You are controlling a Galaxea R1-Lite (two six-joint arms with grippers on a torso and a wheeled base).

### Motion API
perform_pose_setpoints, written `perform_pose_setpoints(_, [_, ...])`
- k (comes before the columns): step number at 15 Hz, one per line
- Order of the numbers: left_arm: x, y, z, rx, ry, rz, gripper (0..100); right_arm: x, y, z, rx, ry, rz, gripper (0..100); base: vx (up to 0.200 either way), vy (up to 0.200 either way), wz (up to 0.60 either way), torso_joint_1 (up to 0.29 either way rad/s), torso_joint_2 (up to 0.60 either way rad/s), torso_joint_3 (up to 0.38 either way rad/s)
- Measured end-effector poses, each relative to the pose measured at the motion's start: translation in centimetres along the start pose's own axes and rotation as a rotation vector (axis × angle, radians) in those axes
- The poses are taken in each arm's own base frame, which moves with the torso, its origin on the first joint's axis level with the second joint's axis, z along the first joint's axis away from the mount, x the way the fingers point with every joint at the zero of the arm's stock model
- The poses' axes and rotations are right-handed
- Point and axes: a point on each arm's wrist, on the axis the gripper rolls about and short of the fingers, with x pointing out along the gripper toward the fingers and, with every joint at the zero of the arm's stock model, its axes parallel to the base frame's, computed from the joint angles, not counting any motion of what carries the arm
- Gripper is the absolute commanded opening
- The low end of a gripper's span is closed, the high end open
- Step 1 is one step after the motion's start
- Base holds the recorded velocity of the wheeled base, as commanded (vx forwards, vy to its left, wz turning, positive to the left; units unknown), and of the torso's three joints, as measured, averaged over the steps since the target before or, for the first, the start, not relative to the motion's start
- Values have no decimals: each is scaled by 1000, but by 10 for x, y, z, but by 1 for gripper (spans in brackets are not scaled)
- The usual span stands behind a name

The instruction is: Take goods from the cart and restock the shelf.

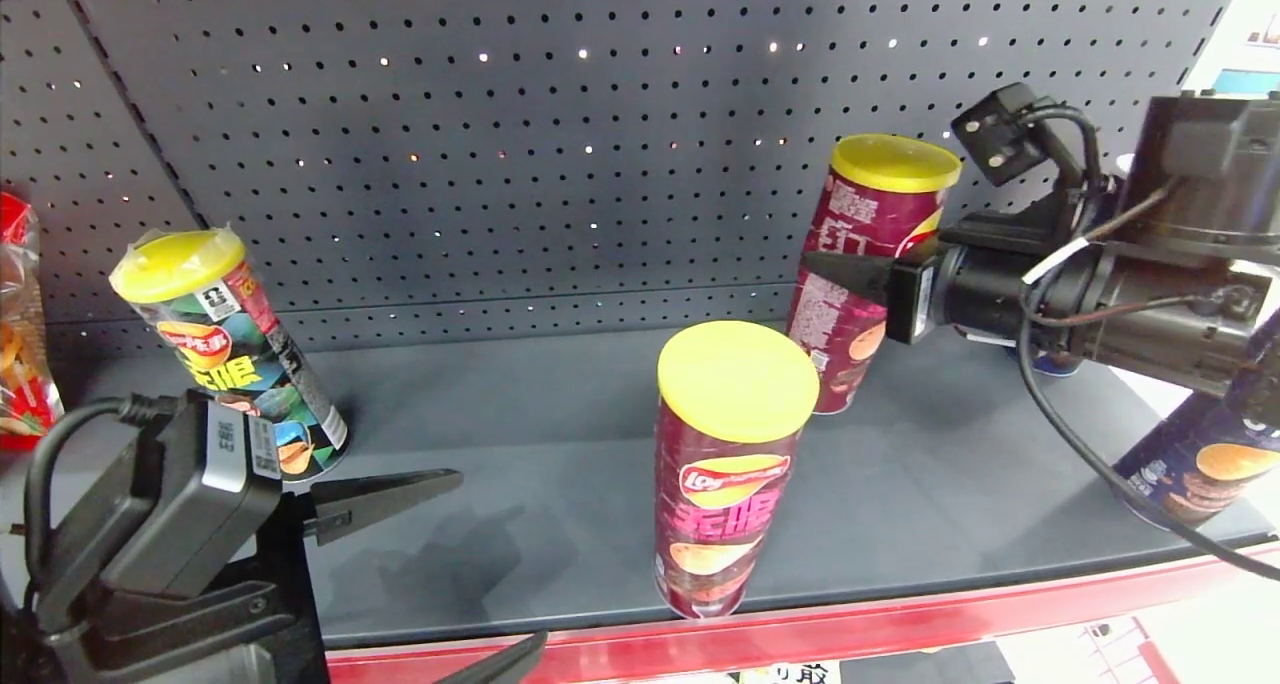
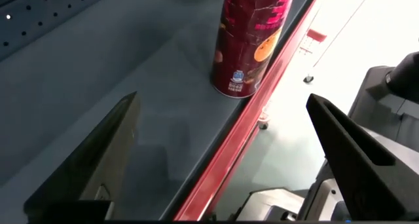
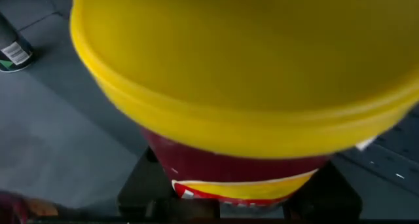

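Fingers of the right gripper (image 1: 850,274) clamp a maroon can (image 1: 880,214) right of centre toward the back of the shelf (image 1: 560,464). Its long axis is near upright, its yellow lid (image 1: 895,162) up and tipped slightly right, its base seemingly touching. A second maroon can (image 1: 725,484) stands at the near edge; fingers of the left gripper (image 1: 500,564) gape empty, near left.

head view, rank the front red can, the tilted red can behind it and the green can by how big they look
1. front red can: largest, though it is also nearest the camera.
2-3. tilted red can and green can: these look about alike, too close to rank.
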Motion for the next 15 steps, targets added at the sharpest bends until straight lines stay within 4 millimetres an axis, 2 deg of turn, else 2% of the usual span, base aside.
perform_pose_setpoints(7, [-2,0,0,-5,-3,6,100,45,7,-3,26,17,57,0,0,0,0,0,0,0])
perform_pose_setpoints(15, [-2,3,-2,-12,4,19,100,66,15,-14,28,48,88,0,0,0,0,0,0,0])
